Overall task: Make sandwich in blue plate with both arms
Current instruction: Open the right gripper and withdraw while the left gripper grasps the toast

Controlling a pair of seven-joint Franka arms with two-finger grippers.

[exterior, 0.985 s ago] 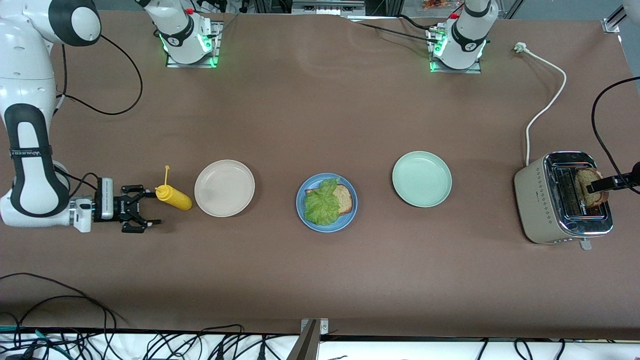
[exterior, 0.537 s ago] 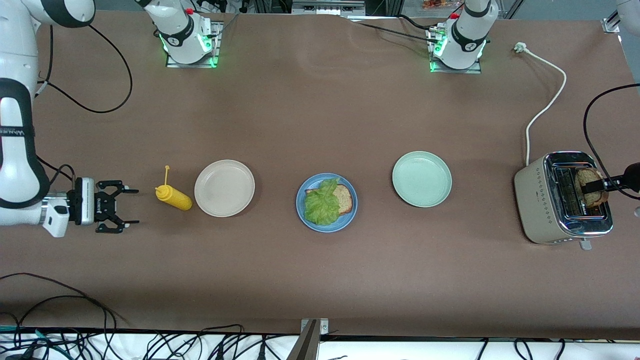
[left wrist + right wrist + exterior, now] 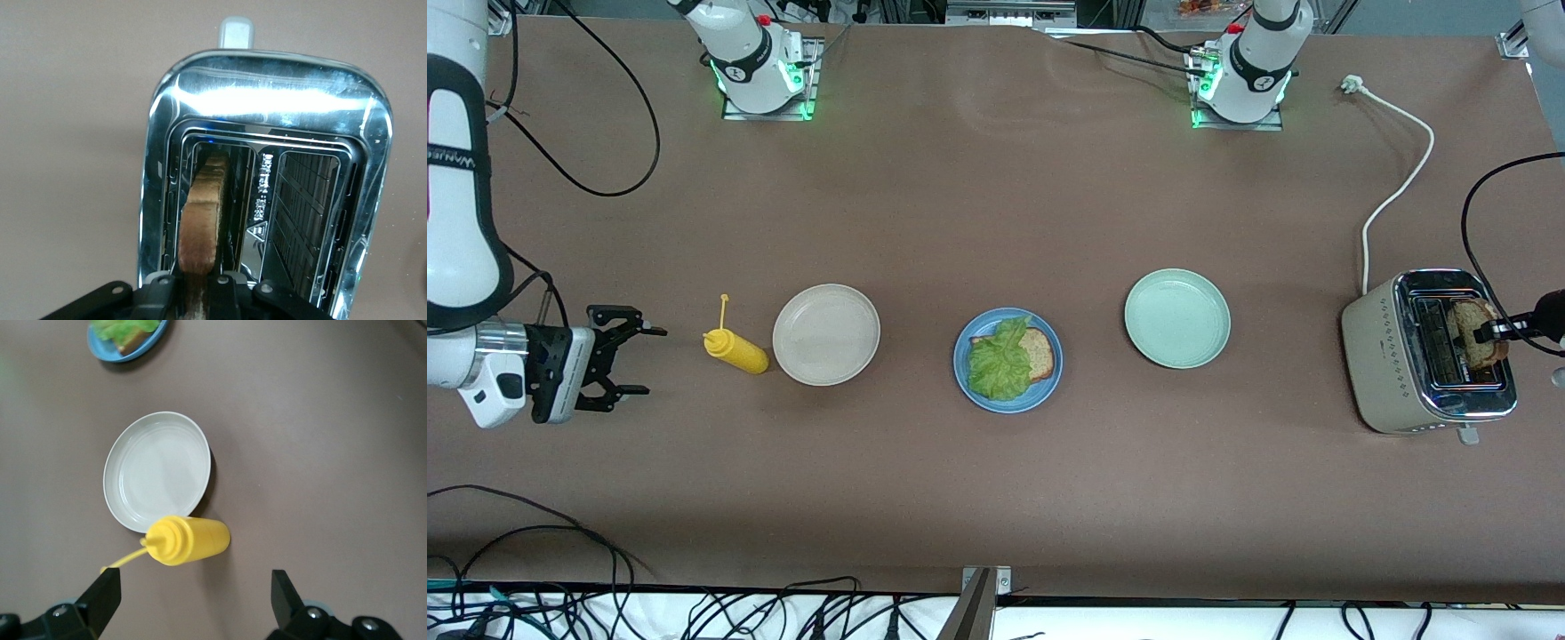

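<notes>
The blue plate point(image 3: 1008, 360) sits mid-table with a bread slice point(image 3: 1039, 353) and a green lettuce leaf point(image 3: 999, 363) on it; it also shows in the right wrist view point(image 3: 127, 340). A second bread slice point(image 3: 1476, 333) stands in the toaster point(image 3: 1427, 351) at the left arm's end. My left gripper point(image 3: 1494, 331) is shut on that slice's top edge; in the left wrist view the slice point(image 3: 203, 213) sits between its fingers point(image 3: 200, 293). My right gripper point(image 3: 640, 360) is open and empty, at the right arm's end of the table beside a yellow squeeze bottle point(image 3: 735, 348).
A beige plate point(image 3: 826, 334) lies between the bottle and the blue plate. A pale green plate point(image 3: 1177, 318) lies between the blue plate and the toaster. The toaster's white cord point(image 3: 1396, 191) runs toward the left arm's base. In the right wrist view the bottle point(image 3: 189, 540) lies beside the beige plate point(image 3: 159, 470).
My right gripper has drawn back from the yellow bottle toward the right arm's end of the table, still open. The left gripper stays on the bread slice in the toaster.
</notes>
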